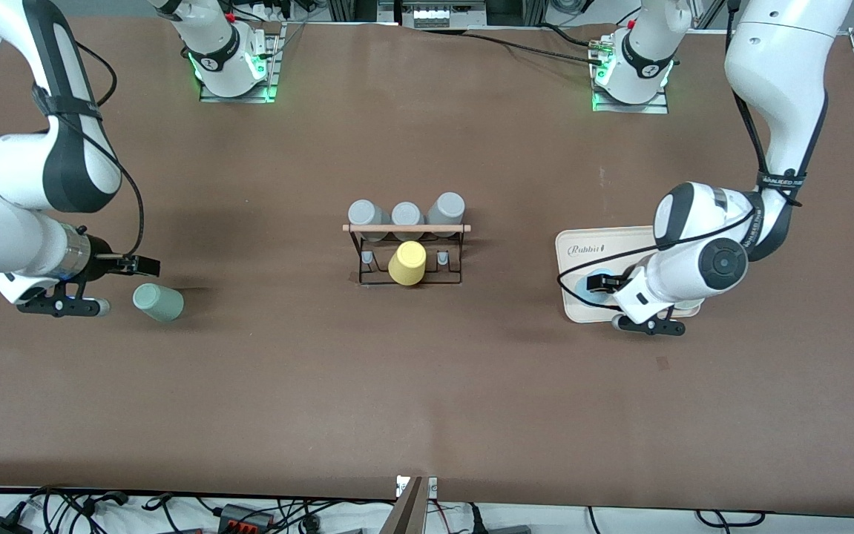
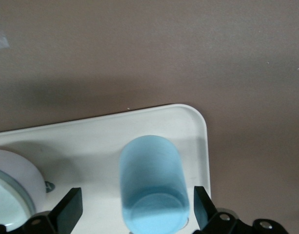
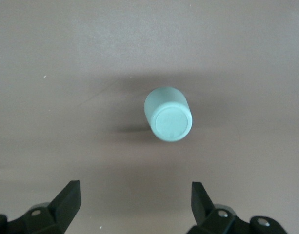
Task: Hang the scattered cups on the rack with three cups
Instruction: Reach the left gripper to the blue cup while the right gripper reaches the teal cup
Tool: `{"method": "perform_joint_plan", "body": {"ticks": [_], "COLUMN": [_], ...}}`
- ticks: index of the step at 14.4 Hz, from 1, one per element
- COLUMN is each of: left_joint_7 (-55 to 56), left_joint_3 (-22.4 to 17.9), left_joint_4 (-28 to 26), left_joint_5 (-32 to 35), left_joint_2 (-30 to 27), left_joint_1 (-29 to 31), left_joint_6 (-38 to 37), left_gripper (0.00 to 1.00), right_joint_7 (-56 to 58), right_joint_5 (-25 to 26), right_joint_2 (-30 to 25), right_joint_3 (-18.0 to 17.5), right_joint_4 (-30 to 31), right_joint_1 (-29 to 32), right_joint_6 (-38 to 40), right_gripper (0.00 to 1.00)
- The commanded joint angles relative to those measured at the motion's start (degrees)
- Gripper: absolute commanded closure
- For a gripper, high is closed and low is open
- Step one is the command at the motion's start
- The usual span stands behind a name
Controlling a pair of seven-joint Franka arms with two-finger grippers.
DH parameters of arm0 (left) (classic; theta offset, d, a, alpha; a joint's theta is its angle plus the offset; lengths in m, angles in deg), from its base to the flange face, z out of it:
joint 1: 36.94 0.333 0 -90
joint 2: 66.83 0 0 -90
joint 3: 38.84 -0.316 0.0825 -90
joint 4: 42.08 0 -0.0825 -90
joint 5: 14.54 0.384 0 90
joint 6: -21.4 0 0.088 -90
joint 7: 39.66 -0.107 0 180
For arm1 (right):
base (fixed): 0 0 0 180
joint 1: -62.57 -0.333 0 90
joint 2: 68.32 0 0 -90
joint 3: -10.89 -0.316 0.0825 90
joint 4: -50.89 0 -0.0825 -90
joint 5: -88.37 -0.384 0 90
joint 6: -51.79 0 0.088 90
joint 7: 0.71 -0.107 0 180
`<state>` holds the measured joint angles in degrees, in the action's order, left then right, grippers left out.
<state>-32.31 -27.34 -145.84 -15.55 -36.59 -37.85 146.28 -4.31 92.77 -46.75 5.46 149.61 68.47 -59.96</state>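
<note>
The rack [image 1: 406, 254] stands mid-table with three grey cups [image 1: 406, 215] on its rod side and a yellow cup [image 1: 406, 263] on a front peg. The mint green cup [image 1: 159, 302] stands upside down toward the right arm's end. My right gripper [image 1: 146, 265] is open and empty, just short of it. In the right wrist view the cup [image 3: 168, 114] stands ahead of the open gripper [image 3: 134, 204], base up. The light blue cup [image 1: 581, 285] sits on the cream tray [image 1: 582, 245]. My left gripper [image 1: 603, 282] is open around it. In the left wrist view the cup [image 2: 153, 187] is between the fingers [image 2: 202, 207], not touching.
The cream tray [image 2: 90, 141] lies toward the left arm's end, its rounded corner beside the blue cup. The arm bases [image 1: 234, 67] stand along the table's edge farthest from the front camera. Bare brown tabletop [image 1: 427, 400] surrounds the rack.
</note>
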Motion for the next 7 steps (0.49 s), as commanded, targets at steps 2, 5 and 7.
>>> {"method": "perform_joint_plan", "body": {"ticks": [2, 5, 7], "left_joint_7": [2.2, 1.5, 1.4], "left_joint_3": [-0.1, -0.1, -0.1], "left_joint_4": [-2.4, -2.5, -2.5], "left_joint_5": [0.8, 0.8, 0.8], "left_joint_2": [-1.5, -0.9, -0.5], "left_joint_1": [-1.1, -1.0, -0.8], "left_joint_6": [1.1, 2.6, 3.1], "left_gripper": [0.0, 0.0, 0.01], "right_joint_7": [2.5, 4.0, 4.8], "right_joint_5": [2.1, 2.8, 2.7], "right_joint_2": [2.3, 4.8, 5.8], "right_joint_3": [-0.5, -0.5, -0.5], "right_joint_4": [0.5, 0.6, 0.6], "right_joint_1": [1.9, 3.1, 3.3], "right_joint_6": [-4.3, -7.3, -8.7], "right_gripper": [0.0, 0.0, 0.0]}}
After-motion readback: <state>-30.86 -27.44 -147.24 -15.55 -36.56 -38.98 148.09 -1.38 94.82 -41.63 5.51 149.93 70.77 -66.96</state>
